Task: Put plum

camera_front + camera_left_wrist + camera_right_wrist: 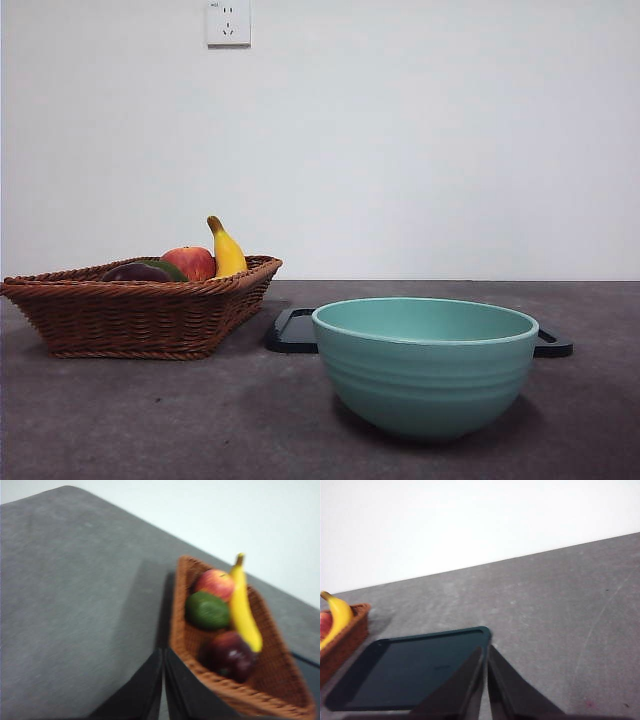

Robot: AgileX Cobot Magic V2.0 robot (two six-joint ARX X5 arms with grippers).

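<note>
We found the left gripper (pixel 163 680) hanging above the gray counter (pixel 75 605) with its two black jaws pressed nearly together, only a thin slit between them, and nothing held. Its tips sat just beside the near corner of the brown wicker basket (pixel 182 645), not touching any fruit. Inside that basket, nearest the gripper, lay the plum (pixel 227 655), dark maroon and glossy, resting on the basket floor beside the lower end of the banana (pixel 242 605). Beyond the plum we saw the dark green oval fruit (pixel 207 611), and past that the red apple (pixel 215 584), with the banana running alongside all three and its stem pointing up over the far rim. The left wrist picture was somewhat blurred, so finer contact between the fruits could not be judged. The right gripper (pixel 485 680) was likewise narrowed to a slim gap and empty, poised over the edge of a dark flat tray (pixel 405 670) that lay on the counter, with one end of the basket and the banana just visible beyond the tray. From the front, neither arm showed. There the basket stood to the left on the counter, with only the top of the plum showing above its rim, and a teal bowl (pixel 425 365) stood near and to the right, in front of the tray. A white wall socket (pixel 228 22) sat high on the pale wall behind.
</note>
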